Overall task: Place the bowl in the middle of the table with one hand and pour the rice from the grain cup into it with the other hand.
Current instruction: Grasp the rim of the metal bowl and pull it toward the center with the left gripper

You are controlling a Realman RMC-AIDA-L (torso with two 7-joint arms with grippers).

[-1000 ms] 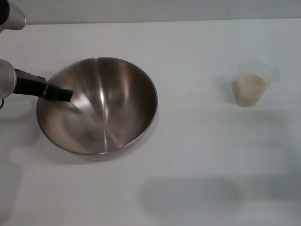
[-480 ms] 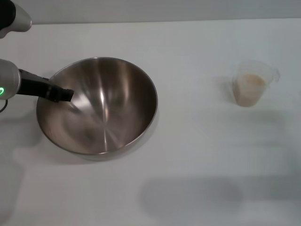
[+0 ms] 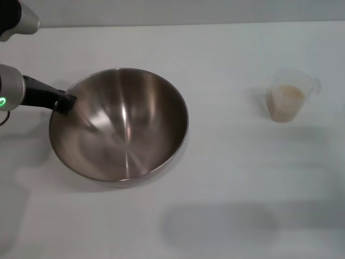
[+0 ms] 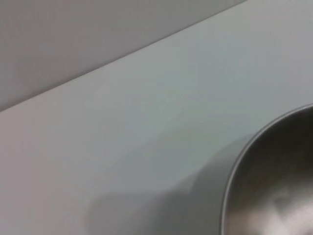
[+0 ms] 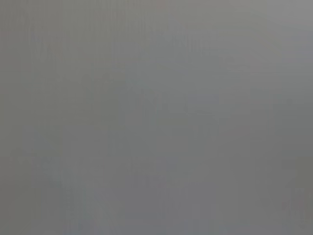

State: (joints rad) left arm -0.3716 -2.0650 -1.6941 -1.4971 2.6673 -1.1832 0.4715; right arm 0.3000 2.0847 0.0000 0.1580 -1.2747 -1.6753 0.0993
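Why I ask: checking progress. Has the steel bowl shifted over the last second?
Yes. The steel bowl slid slightly toward the grain cup, held at its rim by the left gripper.

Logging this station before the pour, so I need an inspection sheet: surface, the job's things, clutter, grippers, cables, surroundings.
Surface: white table, plain, no spills seen.
Job's things: steel bowl left of centre, upright, no rice in it; grain cup upright on the right, well apart from the bowl, holding the rice.
Clutter: nothing seen.
Grippers: left gripper at the bowl's left rim, its fingers closing on the rim; right gripper not in view.
Cables: a thin dark one at the left arm's wrist.
Surroundings: grey wall beyond the table's far edge.
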